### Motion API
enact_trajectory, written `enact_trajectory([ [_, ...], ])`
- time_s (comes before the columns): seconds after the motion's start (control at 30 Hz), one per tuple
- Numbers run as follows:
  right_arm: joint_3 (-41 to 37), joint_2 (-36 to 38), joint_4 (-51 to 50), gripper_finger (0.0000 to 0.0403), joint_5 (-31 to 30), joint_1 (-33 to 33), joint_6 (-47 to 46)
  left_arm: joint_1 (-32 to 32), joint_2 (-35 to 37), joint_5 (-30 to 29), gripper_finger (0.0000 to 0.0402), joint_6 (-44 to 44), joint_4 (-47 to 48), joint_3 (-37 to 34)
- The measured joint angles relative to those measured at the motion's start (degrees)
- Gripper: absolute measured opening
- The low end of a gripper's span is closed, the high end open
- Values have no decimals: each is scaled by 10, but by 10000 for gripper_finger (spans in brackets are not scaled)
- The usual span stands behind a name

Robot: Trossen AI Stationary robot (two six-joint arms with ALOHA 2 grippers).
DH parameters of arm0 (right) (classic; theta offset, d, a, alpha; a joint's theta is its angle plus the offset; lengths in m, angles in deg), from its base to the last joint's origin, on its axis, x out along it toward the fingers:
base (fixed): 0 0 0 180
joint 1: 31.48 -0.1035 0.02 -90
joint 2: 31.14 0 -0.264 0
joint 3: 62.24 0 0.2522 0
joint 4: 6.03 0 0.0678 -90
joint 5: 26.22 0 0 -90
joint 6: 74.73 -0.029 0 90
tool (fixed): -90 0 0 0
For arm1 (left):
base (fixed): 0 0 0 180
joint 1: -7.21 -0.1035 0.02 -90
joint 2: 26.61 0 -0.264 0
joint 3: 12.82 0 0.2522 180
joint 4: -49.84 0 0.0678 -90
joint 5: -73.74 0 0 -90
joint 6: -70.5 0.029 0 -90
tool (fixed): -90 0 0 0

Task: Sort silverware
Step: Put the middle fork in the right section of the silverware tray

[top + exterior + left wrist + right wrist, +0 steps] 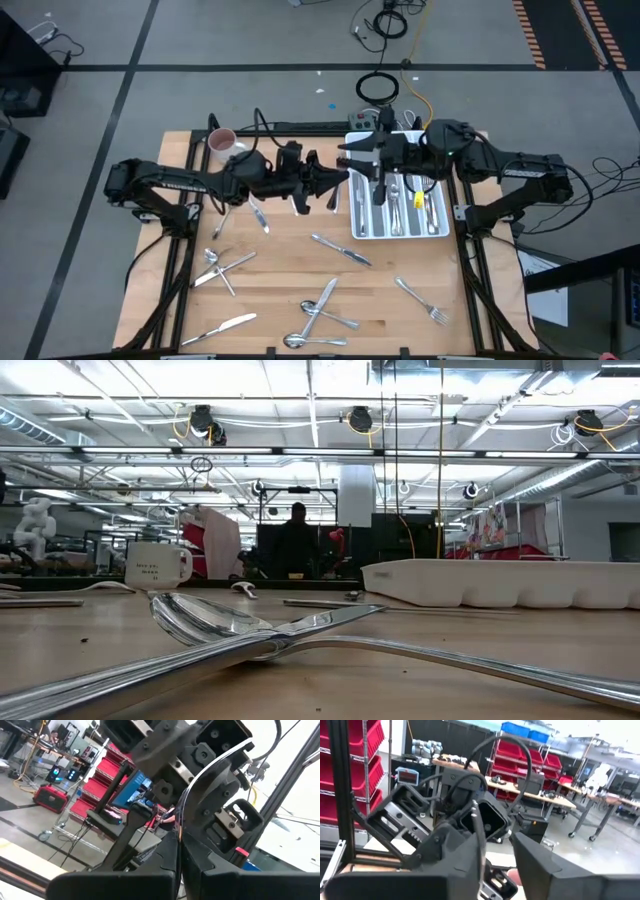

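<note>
The left gripper point(180, 865) is pinching a thin piece of silverware point(210, 772), maybe a knife; it's hard to tell. The piece sticks up between the right gripper's point(497, 855) fingers, which are spread apart. The right gripper should squeeze tight first. Only then should the left one let go. The white tray point(440, 232) sits just below the right gripper.

A spoon point(205, 622) lies close up, mug point(157, 566) and white tray point(500, 582) behind.
</note>
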Motion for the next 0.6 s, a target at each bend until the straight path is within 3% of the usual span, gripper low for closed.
enact_trajectory([
  [0.17, 0, 8, 3, 12, 3, -1, 27, -1, 0, -2, 8, 0, -2, 0],
  [0.37, 0, 9, 4, 1, -14, -6, 6, -1, 0, -2, 12, 1, -2, 0],
  [0.6, 29, 28, -52, 1, -51, 15, -57, -1, 0, 14, 67, 2, 8, 0],
])
